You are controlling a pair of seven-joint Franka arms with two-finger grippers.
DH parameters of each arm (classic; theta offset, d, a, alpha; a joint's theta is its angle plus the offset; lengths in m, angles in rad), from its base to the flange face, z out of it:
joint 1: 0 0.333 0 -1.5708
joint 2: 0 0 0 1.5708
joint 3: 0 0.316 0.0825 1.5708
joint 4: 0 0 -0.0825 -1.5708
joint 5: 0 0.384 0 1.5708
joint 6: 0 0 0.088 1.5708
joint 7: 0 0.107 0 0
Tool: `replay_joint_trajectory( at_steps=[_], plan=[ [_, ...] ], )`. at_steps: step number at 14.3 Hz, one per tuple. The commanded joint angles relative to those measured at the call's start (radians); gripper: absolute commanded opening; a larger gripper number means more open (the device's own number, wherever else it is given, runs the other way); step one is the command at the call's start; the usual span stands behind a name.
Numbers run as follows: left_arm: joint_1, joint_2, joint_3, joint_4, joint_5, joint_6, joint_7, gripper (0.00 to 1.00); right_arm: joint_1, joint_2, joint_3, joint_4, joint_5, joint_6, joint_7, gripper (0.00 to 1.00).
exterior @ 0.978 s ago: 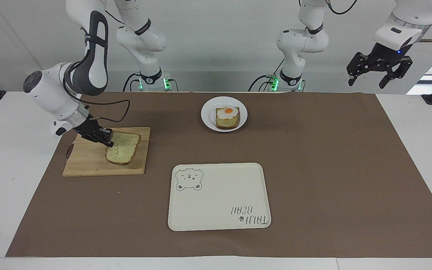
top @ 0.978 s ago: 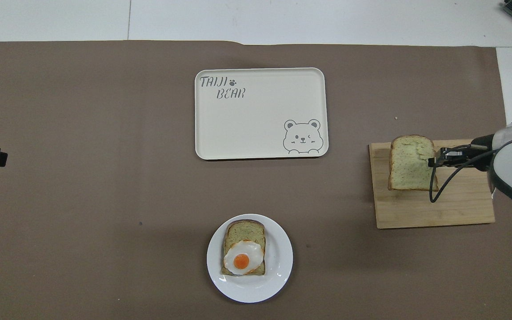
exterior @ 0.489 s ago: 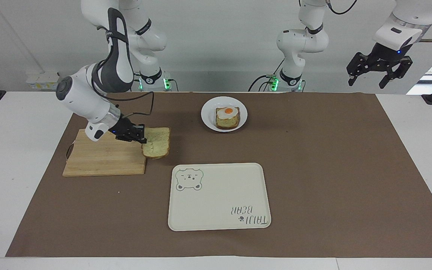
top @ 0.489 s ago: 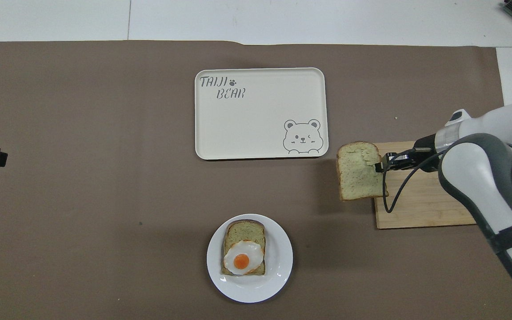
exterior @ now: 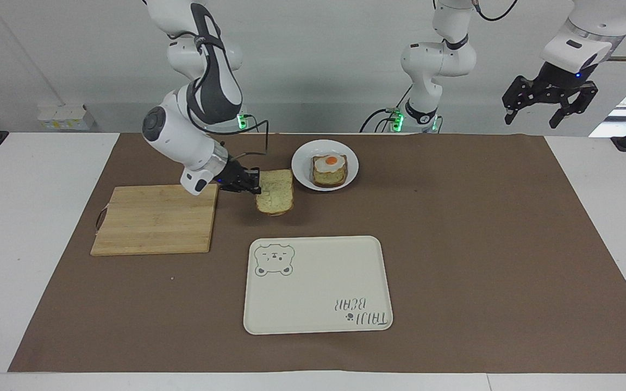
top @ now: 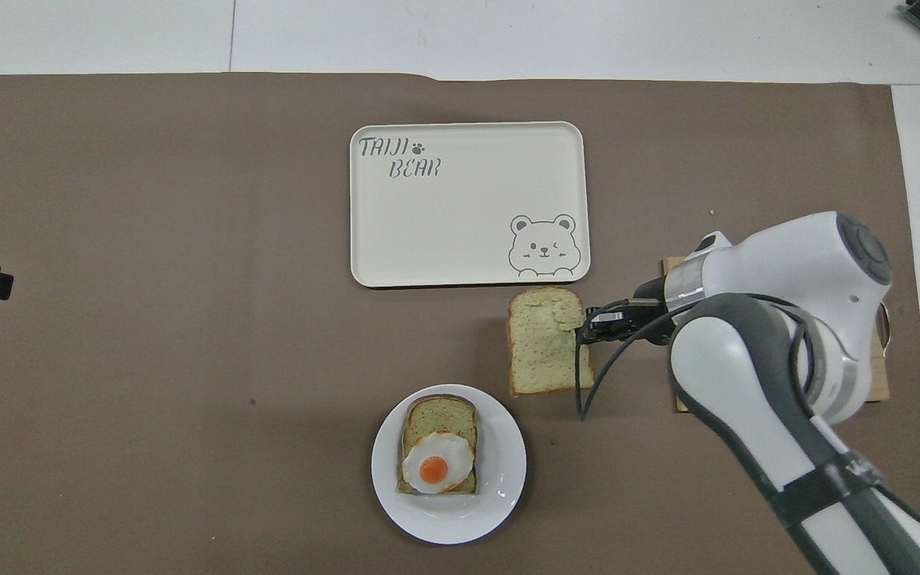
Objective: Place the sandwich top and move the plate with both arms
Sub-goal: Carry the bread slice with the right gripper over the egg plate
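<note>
My right gripper [exterior: 257, 185] is shut on one edge of the sandwich top [exterior: 275, 191], a plain pale-green bread slice with brown crust. It holds the slice flat in the air over the brown mat, between the cutting board and the plate; both also show in the overhead view, the gripper [top: 588, 323] and the slice [top: 544, 343]. The small white plate [exterior: 302, 175] [top: 508, 499] lies close to the robots and bears a bread slice with a fried egg [exterior: 329, 168] [top: 436, 459]. My left gripper [exterior: 549, 106] waits open, raised off the left arm's end of the table.
A wooden cutting board [exterior: 155, 220] lies bare at the right arm's end. A cream bear-print tray [exterior: 318, 293] [top: 468, 216] lies farther from the robots than the plate. A brown mat [exterior: 481, 244] covers the table.
My right gripper has carried the sandwich top off the cutting board and across the mat toward the plate. The left arm has not moved.
</note>
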Motion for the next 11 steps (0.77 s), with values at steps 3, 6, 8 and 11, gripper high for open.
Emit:
replay_joint_trajectory(
  at_steps=[3, 6, 8, 11],
  plan=[
    [0.005, -0.026, -0.004, -0.026, 0.003, -0.004, -0.004, 1.0, 0.171, -0.138, -0.001, -0.195, 0.154, 0.188, 0.036, 0.0],
    [0.005, -0.026, -0.004, -0.026, 0.003, -0.004, -0.004, 1.0, 0.246, -0.184, 0.0, -0.258, 0.186, 0.23, 0.072, 0.0],
    [0.005, -0.026, -0.004, -0.026, 0.003, -0.004, -0.004, 1.0, 0.321, -0.187, 0.0, -0.307, 0.248, 0.312, 0.075, 0.0],
    [0.005, -0.026, -0.004, -0.026, 0.003, -0.006, -0.003, 1.0, 0.38, -0.185, 0.0, -0.355, 0.303, 0.368, 0.075, 0.0]
  ],
)
